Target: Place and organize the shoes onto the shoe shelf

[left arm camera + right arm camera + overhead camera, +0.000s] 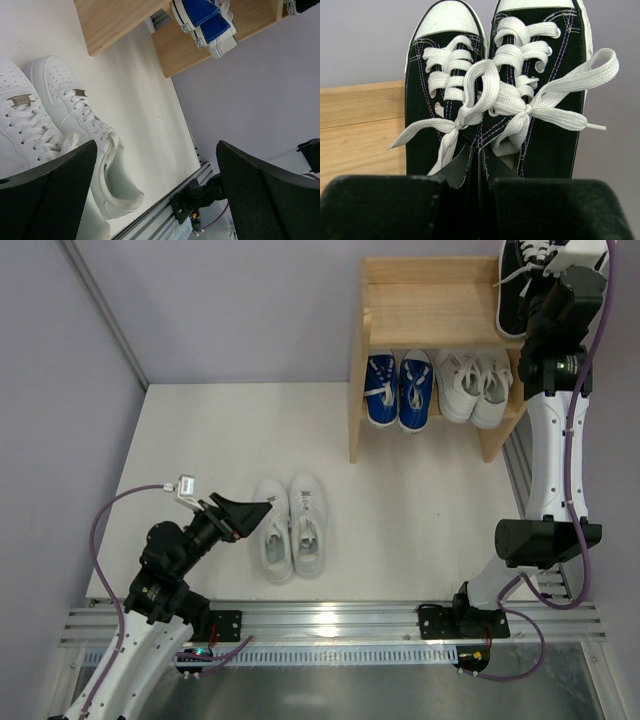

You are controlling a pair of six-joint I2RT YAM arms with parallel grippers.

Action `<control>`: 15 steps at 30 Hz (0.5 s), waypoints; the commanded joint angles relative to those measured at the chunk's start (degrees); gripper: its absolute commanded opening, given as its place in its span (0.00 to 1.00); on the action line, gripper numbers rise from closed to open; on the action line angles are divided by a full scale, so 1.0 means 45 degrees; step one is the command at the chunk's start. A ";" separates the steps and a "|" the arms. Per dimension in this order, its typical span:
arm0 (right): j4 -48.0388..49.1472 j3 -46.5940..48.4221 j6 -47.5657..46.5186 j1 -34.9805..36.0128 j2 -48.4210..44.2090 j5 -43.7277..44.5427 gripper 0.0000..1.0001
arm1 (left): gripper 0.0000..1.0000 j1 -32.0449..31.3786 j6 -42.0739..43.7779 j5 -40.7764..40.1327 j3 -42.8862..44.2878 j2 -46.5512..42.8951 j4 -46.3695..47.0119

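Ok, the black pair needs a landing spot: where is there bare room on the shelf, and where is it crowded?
The top tier is bare from its left side panel across to the black pair, held by the right gripper at the right end. The lower tier is crowded: the blue pair and the small white pair fill it.

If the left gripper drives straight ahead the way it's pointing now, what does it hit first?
Either the white low-top pair or, if it passes over that, the shelf, at its left side or the blue pair: the open left gripper points that way, but its height relative to the white low-top pair is unclear.
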 commanded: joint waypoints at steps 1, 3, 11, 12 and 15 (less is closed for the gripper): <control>0.2078 -0.0094 0.0666 0.0046 -0.1124 -0.0990 0.04 | 1.00 0.0001 0.0214 -0.0058 0.0195 -0.0100 0.0061; 0.2039 -0.0212 0.0783 0.0066 -0.1280 -0.1224 0.04 | 1.00 0.0001 0.0195 -0.0019 0.0156 -0.0080 0.0061; 0.2020 -0.0154 0.0803 0.0359 -0.1749 -0.2026 0.04 | 1.00 0.0001 -0.0001 0.0059 -0.0039 -0.0197 0.0178; 0.2038 -0.0154 0.0822 0.0359 -0.1749 -0.2046 0.04 | 1.00 0.0001 -0.0001 0.0059 -0.0039 -0.0217 0.0159; 0.2000 -0.0251 0.0745 0.0359 -0.1730 -0.1793 0.04 | 1.00 -0.0018 -0.0001 0.0040 -0.0079 -0.0256 0.0158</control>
